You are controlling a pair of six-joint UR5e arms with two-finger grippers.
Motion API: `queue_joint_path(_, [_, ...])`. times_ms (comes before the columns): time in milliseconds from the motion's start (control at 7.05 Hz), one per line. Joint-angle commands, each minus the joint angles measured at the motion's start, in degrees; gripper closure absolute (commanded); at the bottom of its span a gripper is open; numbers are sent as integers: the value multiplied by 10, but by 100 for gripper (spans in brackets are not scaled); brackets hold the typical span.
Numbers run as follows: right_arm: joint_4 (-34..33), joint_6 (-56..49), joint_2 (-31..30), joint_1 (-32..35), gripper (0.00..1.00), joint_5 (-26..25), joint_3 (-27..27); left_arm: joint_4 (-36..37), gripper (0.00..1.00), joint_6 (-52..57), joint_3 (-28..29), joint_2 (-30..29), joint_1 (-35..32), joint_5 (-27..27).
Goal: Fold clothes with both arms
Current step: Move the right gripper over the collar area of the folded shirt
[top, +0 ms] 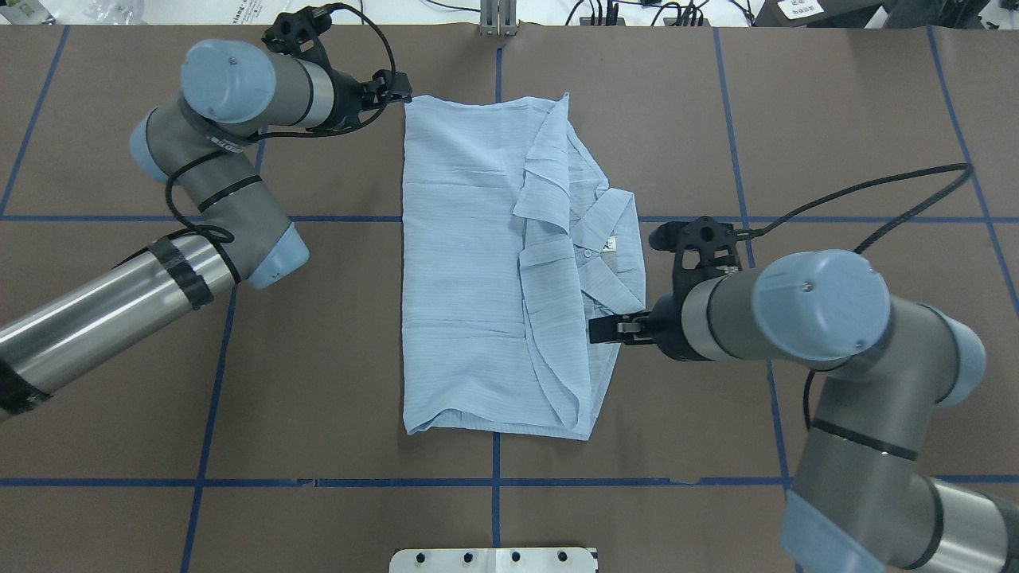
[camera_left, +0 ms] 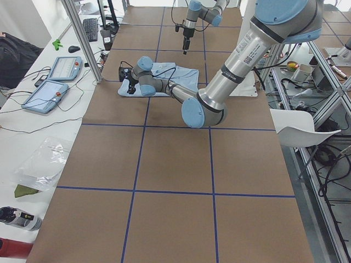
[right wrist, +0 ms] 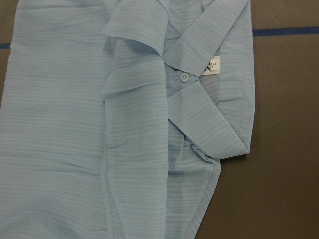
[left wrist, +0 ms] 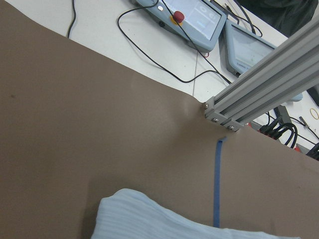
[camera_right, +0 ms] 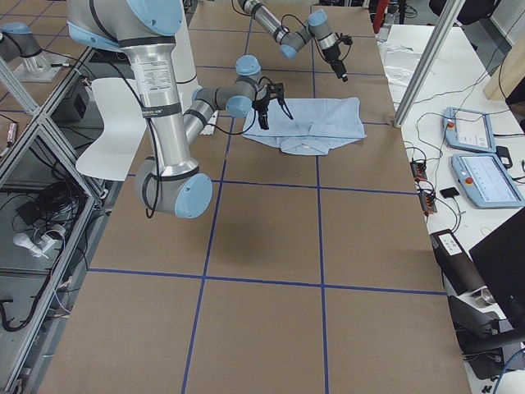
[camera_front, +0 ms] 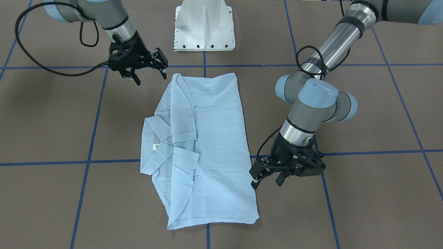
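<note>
Shirt: thin light-blue striped button-up shirt (camera_front: 214, 145) lay folded into a flat rectangle on the brown counter (camera_front: 373, 200), its collar (camera_front: 155, 159) toward the robot's right.
Left arm: black two-finger left pincer (camera_front: 267, 180) was released and empty, just beside the shirt's left edge.
Right arm: black two-finger right pincer (camera_front: 150, 77) was spread and empty, near the shirt's robot-side corner.

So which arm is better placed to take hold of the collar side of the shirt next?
Probably the right: the right gripper hangs, jaws open, on the collar side of the shirt, while the left gripper, also open, is beside the opposite edge.
</note>
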Motion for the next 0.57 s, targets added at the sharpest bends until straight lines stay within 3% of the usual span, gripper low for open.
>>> queue_joint_path(0, [-118,-36,98,-62,0,-94,-56,14,0,16,-85,72,-2,-17])
queue_joint_path(142, [-118,-54,128,-71,0,-110,-109,14,0,21,-91,79,-3,-30])
queue_joint_path(425, [-118,-101,138,-81,0,-111,-141,14,0,22,-110,95,-3,-37])
